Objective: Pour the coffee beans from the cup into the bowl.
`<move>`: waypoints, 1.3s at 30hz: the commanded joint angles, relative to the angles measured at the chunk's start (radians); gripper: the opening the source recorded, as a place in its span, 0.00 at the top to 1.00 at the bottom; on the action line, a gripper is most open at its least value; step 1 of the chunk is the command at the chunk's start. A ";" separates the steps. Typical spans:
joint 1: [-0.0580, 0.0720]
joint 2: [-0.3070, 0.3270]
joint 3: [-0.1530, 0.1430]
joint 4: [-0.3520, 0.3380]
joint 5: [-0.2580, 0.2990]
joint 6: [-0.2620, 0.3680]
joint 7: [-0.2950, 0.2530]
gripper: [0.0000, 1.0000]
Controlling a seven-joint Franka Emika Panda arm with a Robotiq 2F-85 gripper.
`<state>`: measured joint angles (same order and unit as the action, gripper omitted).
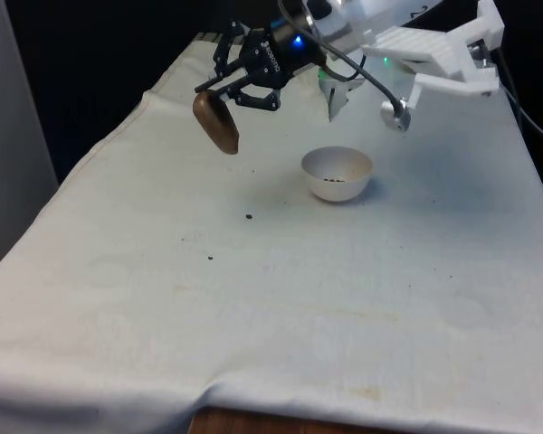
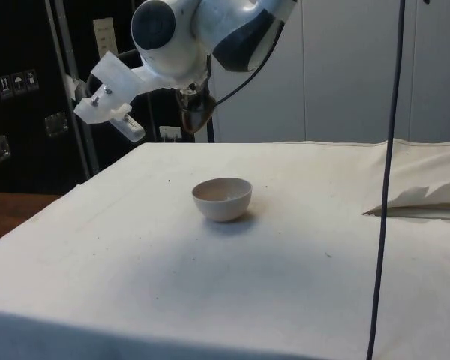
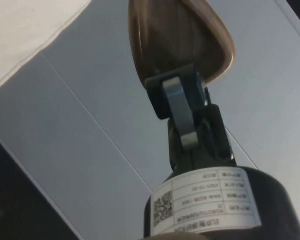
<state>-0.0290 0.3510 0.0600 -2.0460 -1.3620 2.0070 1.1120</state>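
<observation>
A brown wooden cup (image 1: 217, 123) hangs in the air, tipped over, with my gripper (image 1: 224, 90) shut on its rim. It is held above the cloth to the front view's left of the white bowl (image 1: 338, 172), not over it. The bowl stands upright on the table and holds a few dark coffee beans (image 1: 334, 179) at its bottom. In the side view the cup (image 2: 196, 109) shows behind the arm, beyond the bowl (image 2: 222, 198). Up close in the wrist view, the cup (image 3: 177, 37) is clamped by its wall between two fingers.
Two stray coffee beans (image 1: 249, 216) (image 1: 209, 258) lie on the white cloth, on the camera's side of the cup in the front view. A fold of cloth (image 2: 424, 200) rises at the side view's right. Wide open cloth lies in front of the bowl.
</observation>
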 commanded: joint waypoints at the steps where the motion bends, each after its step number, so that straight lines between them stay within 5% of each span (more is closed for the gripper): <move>1: -0.010 -0.007 -0.002 -0.004 0.012 0.030 -0.013 1.00; 8: -0.010 -0.005 -0.039 -0.004 0.031 0.091 -0.017 1.00; 9: 0.000 0.000 -0.042 0.001 0.022 0.073 -0.004 1.00; 12: -0.011 -0.005 -0.051 -0.003 0.039 0.113 -0.019 1.00; 16: -0.011 -0.003 -0.073 -0.003 0.053 0.151 -0.024 1.00; 17: -0.001 0.000 -0.078 0.000 0.043 0.135 -0.011 1.00; 18: -0.011 -0.003 -0.078 -0.003 0.056 0.159 -0.025 1.00; 25: -0.011 -0.002 -0.110 -0.003 0.081 0.217 -0.037 1.00; 26: -0.001 0.000 -0.112 0.000 0.069 0.195 -0.023 1.00; 27: -0.012 -0.001 -0.114 -0.003 0.085 0.224 -0.038 1.00; 34: -0.012 0.003 -0.144 -0.003 0.114 0.280 -0.050 1.00; 35: -0.002 0.004 -0.148 0.000 0.103 0.259 -0.037 1.00; 36: -0.012 0.004 -0.148 -0.003 0.118 0.286 -0.052 1.00; 39: -0.013 0.005 -0.164 -0.003 0.132 0.314 -0.062 1.00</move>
<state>-0.0310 0.3560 -0.1080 -2.0460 -1.2410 2.3020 1.0630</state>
